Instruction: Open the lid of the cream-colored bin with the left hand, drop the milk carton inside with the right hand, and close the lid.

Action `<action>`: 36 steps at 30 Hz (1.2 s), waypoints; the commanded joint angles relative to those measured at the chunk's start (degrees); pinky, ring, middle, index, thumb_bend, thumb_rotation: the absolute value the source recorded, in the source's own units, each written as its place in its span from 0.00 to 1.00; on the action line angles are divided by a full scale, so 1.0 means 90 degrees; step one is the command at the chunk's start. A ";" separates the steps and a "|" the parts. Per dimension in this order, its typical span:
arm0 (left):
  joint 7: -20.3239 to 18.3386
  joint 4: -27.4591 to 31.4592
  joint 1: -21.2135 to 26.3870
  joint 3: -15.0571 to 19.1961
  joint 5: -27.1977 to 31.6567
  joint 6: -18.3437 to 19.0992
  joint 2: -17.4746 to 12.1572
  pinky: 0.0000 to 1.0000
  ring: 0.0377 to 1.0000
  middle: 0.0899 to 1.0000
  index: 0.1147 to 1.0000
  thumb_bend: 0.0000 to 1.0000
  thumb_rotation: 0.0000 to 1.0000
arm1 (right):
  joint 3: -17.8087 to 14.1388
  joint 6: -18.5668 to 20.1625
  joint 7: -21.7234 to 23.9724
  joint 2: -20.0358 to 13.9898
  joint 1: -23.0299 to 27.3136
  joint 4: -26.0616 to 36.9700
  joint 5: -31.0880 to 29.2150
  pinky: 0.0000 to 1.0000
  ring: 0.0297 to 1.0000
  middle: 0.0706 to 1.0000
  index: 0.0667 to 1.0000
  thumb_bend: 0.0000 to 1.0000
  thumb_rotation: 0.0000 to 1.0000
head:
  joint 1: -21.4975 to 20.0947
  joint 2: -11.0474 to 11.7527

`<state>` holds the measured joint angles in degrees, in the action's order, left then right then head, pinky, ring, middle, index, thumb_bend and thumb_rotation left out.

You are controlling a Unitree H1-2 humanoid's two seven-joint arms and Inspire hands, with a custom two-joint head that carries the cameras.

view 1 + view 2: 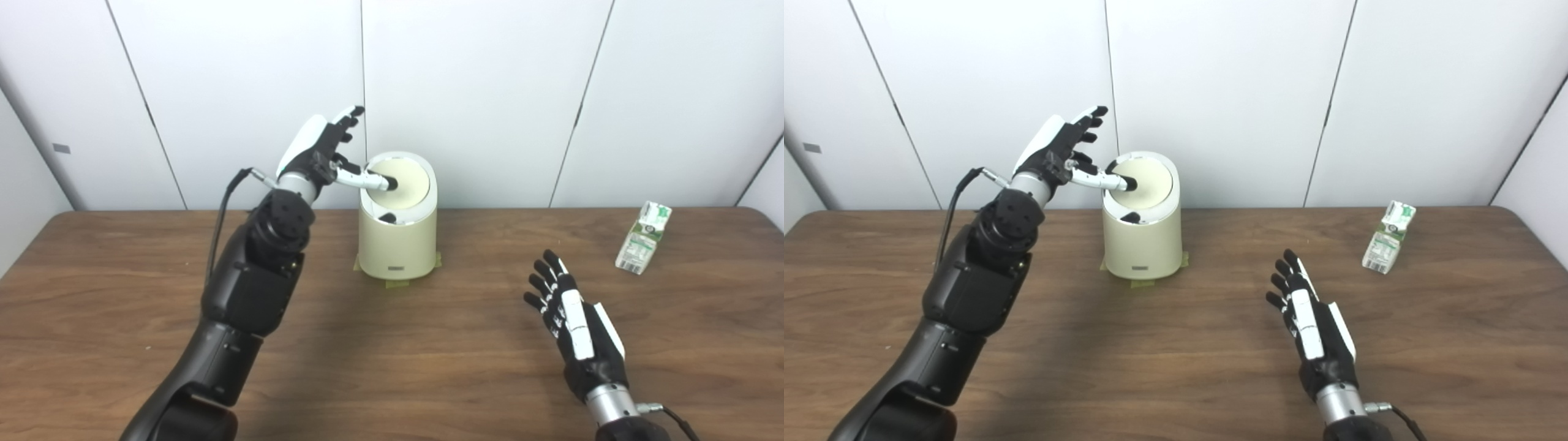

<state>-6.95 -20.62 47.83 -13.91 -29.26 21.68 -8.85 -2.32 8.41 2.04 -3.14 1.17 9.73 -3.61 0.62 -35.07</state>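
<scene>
The cream-colored bin [398, 239] is standing at the tabletop's [392, 367] rear, lid [399, 182] shut. The left hand [324, 153], fingers spread, is moving just above the lid. The milk carton [643, 239] is lying far right (untouched). The right hand [572, 318] is hovering spread, holding nothing.

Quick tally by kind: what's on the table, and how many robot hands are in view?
Cream-colored bin: 1
Milk carton: 1
Robot hands: 2, left robot hand at the bin's lid, right robot hand open
Total: 4
</scene>
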 commanded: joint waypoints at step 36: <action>0.0140 -0.0449 0.0521 -0.1447 -0.1638 -0.1029 -0.0754 0.82 0.91 0.97 1.00 0.98 0.03 | 0.0049 0.0176 0.0024 0.0165 0.0144 0.0639 -0.0226 0.90 0.95 0.97 0.97 0.65 0.97 | -0.0098 -0.0078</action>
<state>-4.87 -25.76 51.78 -28.67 -45.30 10.80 -15.68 -1.58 11.38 1.98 -1.52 1.04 13.65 -5.09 -0.18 -35.77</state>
